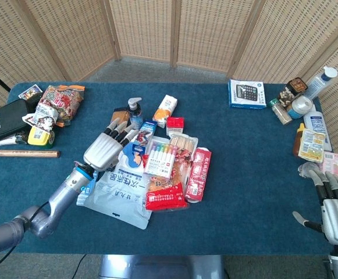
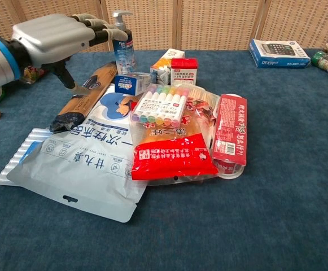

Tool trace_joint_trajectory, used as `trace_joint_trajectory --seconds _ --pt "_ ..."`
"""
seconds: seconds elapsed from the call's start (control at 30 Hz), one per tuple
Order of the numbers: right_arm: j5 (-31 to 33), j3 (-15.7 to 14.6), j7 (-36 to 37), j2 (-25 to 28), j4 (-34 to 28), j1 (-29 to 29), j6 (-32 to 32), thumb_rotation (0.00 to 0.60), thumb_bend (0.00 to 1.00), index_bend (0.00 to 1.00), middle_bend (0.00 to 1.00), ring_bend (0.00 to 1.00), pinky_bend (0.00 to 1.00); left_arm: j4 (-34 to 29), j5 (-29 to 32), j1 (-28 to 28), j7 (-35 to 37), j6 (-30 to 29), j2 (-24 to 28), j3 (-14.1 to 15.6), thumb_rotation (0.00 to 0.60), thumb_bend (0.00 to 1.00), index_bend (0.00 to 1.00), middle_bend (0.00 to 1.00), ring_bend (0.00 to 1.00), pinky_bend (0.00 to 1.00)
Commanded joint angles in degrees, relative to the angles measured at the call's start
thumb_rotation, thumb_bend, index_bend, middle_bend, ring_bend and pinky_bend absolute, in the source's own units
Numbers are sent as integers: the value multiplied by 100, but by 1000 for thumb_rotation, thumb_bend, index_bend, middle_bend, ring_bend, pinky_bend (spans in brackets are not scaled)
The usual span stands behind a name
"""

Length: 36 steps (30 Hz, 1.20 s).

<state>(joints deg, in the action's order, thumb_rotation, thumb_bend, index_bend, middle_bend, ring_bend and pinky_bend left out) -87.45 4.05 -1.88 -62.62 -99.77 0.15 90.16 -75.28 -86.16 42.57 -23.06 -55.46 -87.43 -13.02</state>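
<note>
My left hand [image 1: 106, 148] hovers over the left side of a pile in the table's middle, fingers stretched out and apart, holding nothing. In the chest view this left hand [image 2: 56, 34] is above a long brown packet [image 2: 84, 96], with its fingertips near a pump bottle [image 2: 123, 48]. The pile holds a large white and blue bag [image 1: 119, 192], a pack of pastel markers [image 1: 160, 158], a red snack bag [image 1: 166, 195] and a red packet [image 1: 198, 174]. My right hand [image 1: 331, 203] hovers empty at the table's front right corner, fingers extended.
A calculator box [image 1: 247, 93] lies at the back right. Bottles and jars [image 1: 308, 110] line the right edge. Snack bags [image 1: 58, 104], a black case [image 1: 3, 119] and a wooden stick [image 1: 27, 153] sit at the left. Wicker screens stand behind.
</note>
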Motion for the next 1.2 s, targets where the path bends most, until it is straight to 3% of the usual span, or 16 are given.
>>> trace_joint_trajectory --seconds 0.03,0.3,0.87,0.97,1.0,1.07,1.13,1.2 --pt "35 16 70 22 11 -3 -6 600 0 0 0 0 0 304 166 250 -207 159 -285 -66 600 43 0 0 0 0" --pt "184 61 297 52 107 13 -94 599 0 0 0 0 0 761 284 426 -356 168 -710 106 600 43 0 0 0 0" --pt "183 60 467 67 140 24 -129 600 0 0 0 0 0 2025 547 942 -218 216 -1652 40 600 43 0 0 0 1" --pt "158 60 543 74 150 15 -102 600 0 0 0 0 0 2244 572 1028 -96 170 -1836 0 600 44 43 11 7 133" --pt "157 62 559 77 153 13 -97 600 0 0 0 0 0 2315 537 1051 -40 99 -1893 -3 600 43 124 105 75 259" --pt "159 64 597 84 158 9 -90 600 0 0 0 0 0 2515 404 1086 138 -140 -2041 19 600 43 370 411 334 532" --pt "152 62 636 90 159 4 -85 600 0 0 0 0 0 2688 305 1109 277 -307 -2153 50 600 53 695 809 711 822" --pt "139 60 653 94 165 3 -78 600 0 0 0 0 0 2834 268 1137 326 -349 -2233 87 600 67 804 940 841 905"
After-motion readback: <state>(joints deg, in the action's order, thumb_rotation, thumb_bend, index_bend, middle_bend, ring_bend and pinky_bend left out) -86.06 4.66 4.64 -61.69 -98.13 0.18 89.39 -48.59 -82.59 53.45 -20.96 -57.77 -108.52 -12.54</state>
